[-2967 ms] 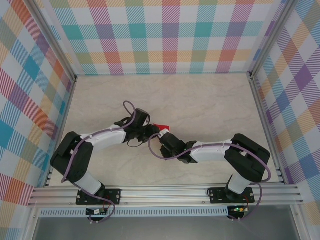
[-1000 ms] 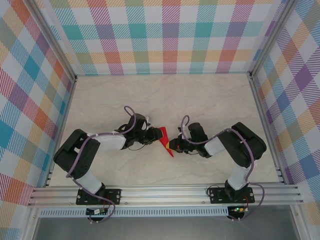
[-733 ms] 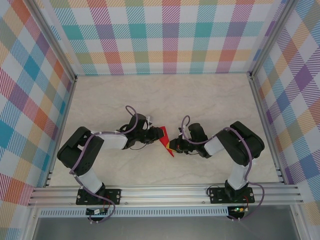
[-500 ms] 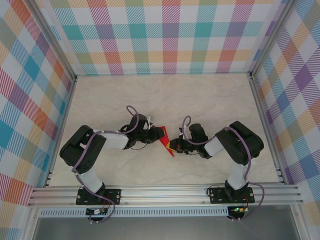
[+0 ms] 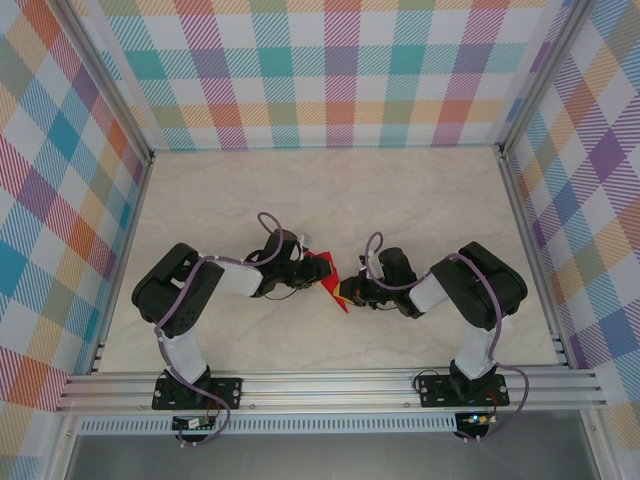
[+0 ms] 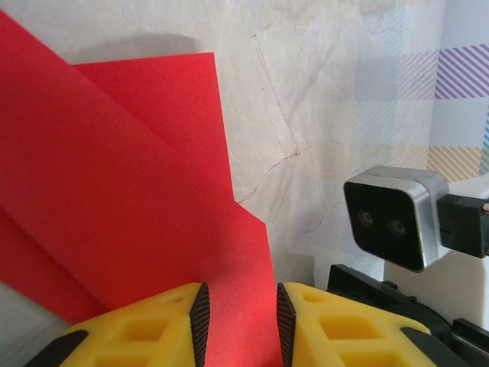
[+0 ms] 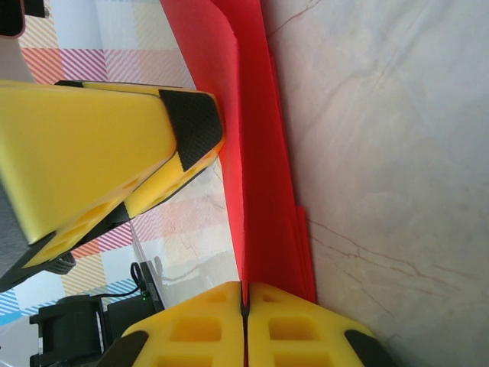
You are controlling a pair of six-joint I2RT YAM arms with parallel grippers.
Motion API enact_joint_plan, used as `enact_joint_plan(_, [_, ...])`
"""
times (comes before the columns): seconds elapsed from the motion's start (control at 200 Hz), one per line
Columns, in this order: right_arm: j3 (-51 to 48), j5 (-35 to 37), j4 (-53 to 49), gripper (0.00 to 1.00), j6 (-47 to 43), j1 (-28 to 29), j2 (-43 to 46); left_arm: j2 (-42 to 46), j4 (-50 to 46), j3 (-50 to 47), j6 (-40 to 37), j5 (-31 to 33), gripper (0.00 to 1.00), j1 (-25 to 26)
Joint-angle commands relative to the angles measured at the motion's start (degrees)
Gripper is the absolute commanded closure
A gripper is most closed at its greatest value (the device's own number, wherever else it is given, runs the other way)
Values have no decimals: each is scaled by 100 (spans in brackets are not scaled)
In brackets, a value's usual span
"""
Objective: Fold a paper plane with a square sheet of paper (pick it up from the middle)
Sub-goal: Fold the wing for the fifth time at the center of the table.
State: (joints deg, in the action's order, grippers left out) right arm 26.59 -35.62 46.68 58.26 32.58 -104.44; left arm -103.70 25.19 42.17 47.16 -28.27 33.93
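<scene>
Robot test cell: plaid walls (image 5: 330, 70), aluminium frame (image 5: 330, 390).

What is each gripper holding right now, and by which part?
The right gripper is shut on the red paper, pinching its layered edge. The left gripper straddles it, jaws apart; whether it grips cannot be told.
</scene>
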Motion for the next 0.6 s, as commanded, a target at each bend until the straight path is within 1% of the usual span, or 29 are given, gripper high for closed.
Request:
enact_joint_plan(0.0, [-42, 98, -168, 92, -23, -37, -24, -161, -220, 127, -53, 65, 69, 44])
enact_joint_plan(0.175, [11, 191, -726, 90, -177, -32, 197, -290, -362, 53, -119, 172, 71, 42])
enact_joint_plan(0.34, [11, 213, -1011, 89, -281, -32, 401, -265, -425, -2, -173, 197, 72, 43])
enact_joint_plan(0.41, [97, 200, -1487, 89, -420, -23, 504, -258, -461, 10, -193, 191, 72, 43])
enact_joint_plan(0.53, [221, 160, -1884, 89, -548, -7, 603, -265, -470, 18, -207, 165, 72, 47])
enact_joint_plan(0.595, [223, 181, -2010, 91, -577, -6, 653, -272, -496, 36, -213, 155, 72, 49])
